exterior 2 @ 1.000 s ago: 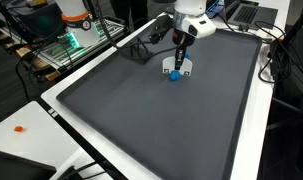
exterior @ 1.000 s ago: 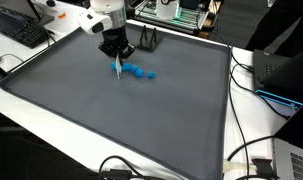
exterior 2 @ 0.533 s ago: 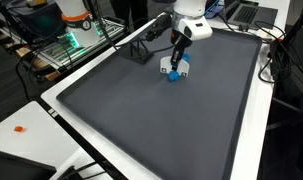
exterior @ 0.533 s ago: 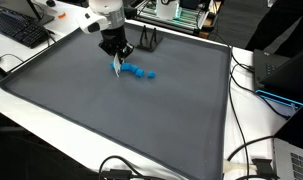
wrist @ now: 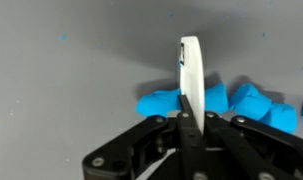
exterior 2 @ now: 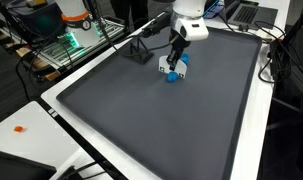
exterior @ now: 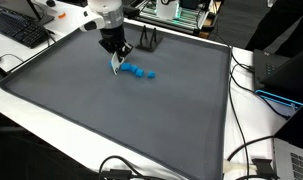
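Far left in an exterior view, a keyboard (exterior: 16,28) lies outside the raised rim (exterior: 11,82), well apart from my work. Moving right, my end effector (exterior: 115,57) hangs over the far-left part of the dark worktop (exterior: 101,115). It is pinching a thin white plate (wrist: 191,70) by its two flat faces, which is why the plate stands upright and edge-on in the wrist view, its free end pointing away from my fingers (wrist: 163,132). Held by the faces like this, I judge it cannot twist sideways. Whether its lower edge touches the worktop I cannot tell.

Just right of the plate, the blue pieces (exterior: 141,72) lie in a short row on the mat. In the wrist view they sit close on both sides of the plate (wrist: 161,101), the nearest seeming to touch it.

Right of them the grey surface runs bare to the far rim, so there is plenty of room for sweeping that way and towards the near edge. Cables (exterior: 241,75) trail along the right border, outside the mat
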Robot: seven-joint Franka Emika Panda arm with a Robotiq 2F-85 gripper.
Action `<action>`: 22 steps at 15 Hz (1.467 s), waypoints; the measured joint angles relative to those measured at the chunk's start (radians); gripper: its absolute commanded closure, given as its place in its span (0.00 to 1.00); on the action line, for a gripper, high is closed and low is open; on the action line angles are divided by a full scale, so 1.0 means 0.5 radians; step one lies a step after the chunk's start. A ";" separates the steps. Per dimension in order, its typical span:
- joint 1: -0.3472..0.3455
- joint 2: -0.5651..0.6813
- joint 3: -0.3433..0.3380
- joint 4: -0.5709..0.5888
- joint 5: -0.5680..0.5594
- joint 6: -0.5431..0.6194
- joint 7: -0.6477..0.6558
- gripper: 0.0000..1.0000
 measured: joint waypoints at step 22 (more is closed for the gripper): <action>0.017 -0.811 0.056 -0.897 1.052 0.420 1.006 0.99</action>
